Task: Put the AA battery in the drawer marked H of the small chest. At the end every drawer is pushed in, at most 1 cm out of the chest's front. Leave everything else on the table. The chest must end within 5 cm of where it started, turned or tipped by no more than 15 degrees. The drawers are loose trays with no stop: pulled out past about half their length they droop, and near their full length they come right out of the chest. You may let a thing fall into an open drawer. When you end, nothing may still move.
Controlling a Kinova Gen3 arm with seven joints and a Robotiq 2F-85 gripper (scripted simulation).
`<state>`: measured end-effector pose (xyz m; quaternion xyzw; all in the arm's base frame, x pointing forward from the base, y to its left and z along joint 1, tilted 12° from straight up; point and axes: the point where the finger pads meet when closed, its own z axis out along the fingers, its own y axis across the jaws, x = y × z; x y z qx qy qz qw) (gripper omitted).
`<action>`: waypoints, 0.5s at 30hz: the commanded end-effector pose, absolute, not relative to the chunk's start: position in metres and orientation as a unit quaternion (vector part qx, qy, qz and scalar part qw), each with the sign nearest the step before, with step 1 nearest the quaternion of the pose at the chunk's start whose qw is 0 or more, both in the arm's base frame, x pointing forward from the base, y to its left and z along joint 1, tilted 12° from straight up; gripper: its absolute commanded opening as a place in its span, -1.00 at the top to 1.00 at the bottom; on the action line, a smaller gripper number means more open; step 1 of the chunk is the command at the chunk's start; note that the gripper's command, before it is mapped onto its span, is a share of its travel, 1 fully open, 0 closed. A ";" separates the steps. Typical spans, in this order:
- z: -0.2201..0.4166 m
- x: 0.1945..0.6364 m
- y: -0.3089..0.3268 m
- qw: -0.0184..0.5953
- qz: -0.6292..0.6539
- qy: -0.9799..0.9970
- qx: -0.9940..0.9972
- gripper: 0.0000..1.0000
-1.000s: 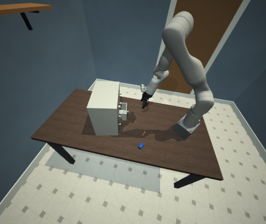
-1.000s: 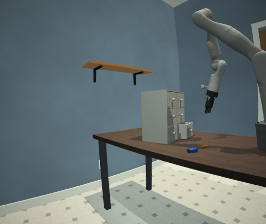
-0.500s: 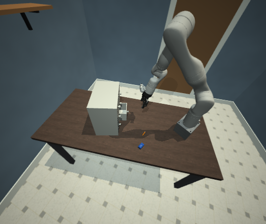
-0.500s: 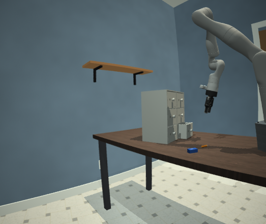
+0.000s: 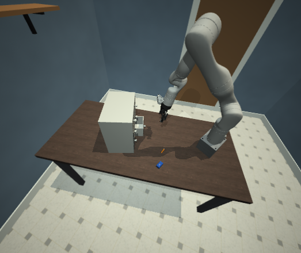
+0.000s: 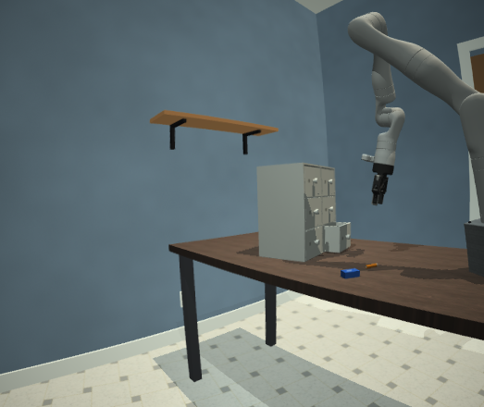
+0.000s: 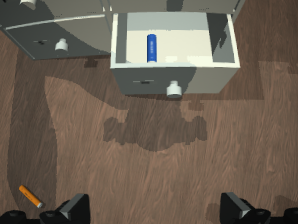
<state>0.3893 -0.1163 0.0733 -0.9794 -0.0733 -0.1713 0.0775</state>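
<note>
Lying on the counter, an orange stick sits near a blue box. The tool hangs released.

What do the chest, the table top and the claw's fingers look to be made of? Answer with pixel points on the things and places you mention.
Chest point(image 5: 117, 135) point(image 6: 280, 213): painted wood or plastic, matte; plain pale faces.
Table top point(image 5: 183, 172) point(image 6: 415, 296) point(image 7: 150, 175): dark wood or wood-look laminate, low sheen; streaky grain.
Claw's fingers: perhaps metal or hard plastic; black, with smooth grey faces.

There were one chest at left, six drawers, two small cylinders (one orange, one blue), one blue block, one table, one wall shelf and one arm at right.
</note>
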 end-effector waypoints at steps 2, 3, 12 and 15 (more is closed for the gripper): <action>0.075 0.392 -0.115 0.077 -0.167 -0.077 -0.980 -1.00; 0.075 0.392 -0.115 0.077 -0.165 -0.077 -0.980 -1.00; 0.076 0.392 -0.115 0.075 -0.151 -0.078 -0.982 -1.00; 0.076 0.391 -0.116 0.075 -0.145 -0.079 -0.983 -1.00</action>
